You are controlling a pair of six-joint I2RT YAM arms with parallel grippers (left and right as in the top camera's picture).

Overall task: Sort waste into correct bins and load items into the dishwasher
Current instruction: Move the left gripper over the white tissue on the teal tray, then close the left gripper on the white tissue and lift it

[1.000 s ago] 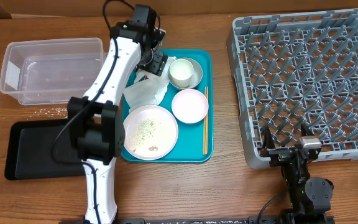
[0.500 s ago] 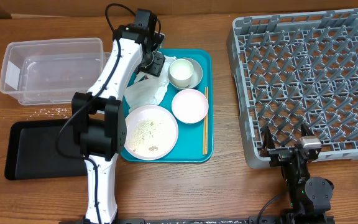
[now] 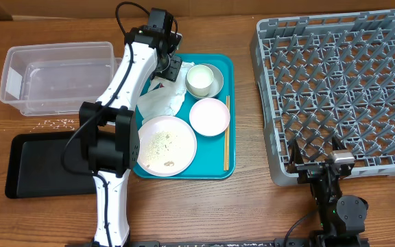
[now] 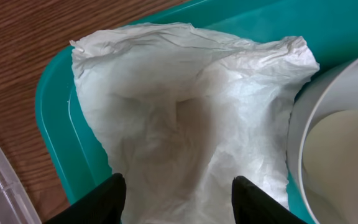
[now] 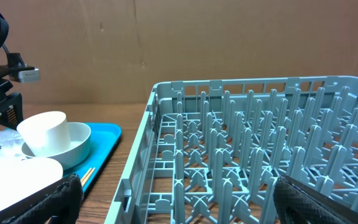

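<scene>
The crumpled napkin (image 4: 185, 118), laid in the teal tray's (image 4: 55, 143) corner against the bowl (image 4: 298, 124), is judged light and limp, best pinched at its middle fold; it is straddled by the unclenched left gripper (image 4: 180, 186), while the right gripper (image 5: 179, 199) is held wide, empty

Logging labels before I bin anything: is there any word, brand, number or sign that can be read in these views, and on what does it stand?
No text can be read in any view.
Napkin, teal tray, clear tub, black tray, dish rack, cup: no print visible.
Dark strip at the overhead view's bottom edge: tiny white marks, too small to read.
</scene>
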